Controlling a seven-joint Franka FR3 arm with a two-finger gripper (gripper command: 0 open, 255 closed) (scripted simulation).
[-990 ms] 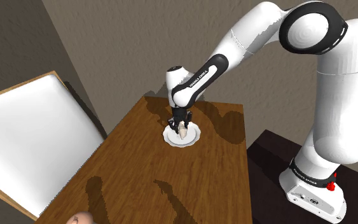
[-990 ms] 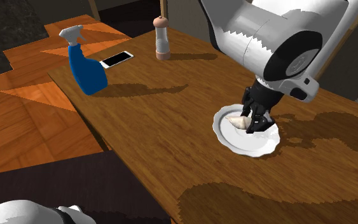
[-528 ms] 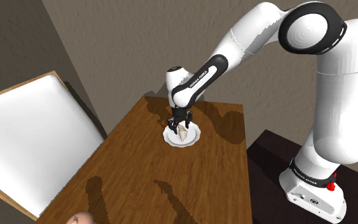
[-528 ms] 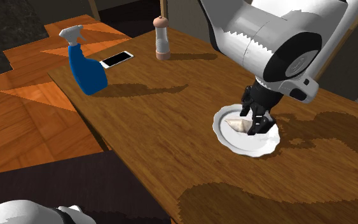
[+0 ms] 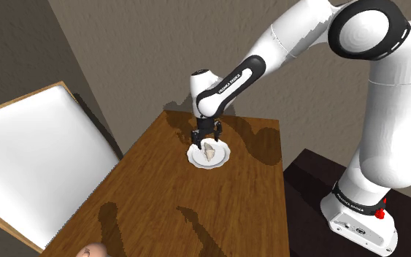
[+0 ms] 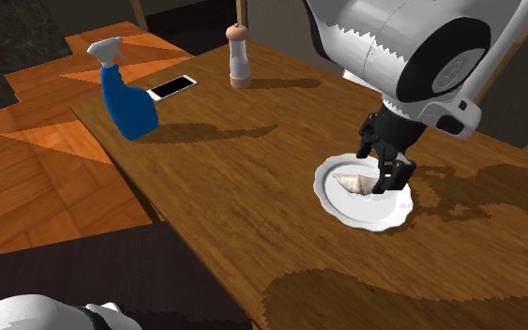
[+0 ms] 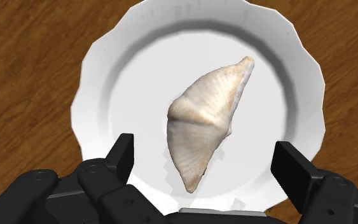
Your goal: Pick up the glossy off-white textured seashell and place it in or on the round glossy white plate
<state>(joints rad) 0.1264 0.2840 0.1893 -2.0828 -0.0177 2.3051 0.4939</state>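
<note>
Hovering tool [image 7: 205, 154] wide open, empty; seashell [image 7: 204, 114] lying on plate [image 7: 104, 70].

I get bright, even light; dark, jagged-edged shadows (cast by the arm [image 5: 291, 36], probably) lie on the surface [image 5: 225, 197], and everything reads sharp.

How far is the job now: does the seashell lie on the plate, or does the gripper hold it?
Done: the off-white seashell lies on the white plate, inside its rim. In hand: nothing; the gripper hovers above the seashell, fingers apart and not touching it. Left: probably only to lift the gripper away.
</note>
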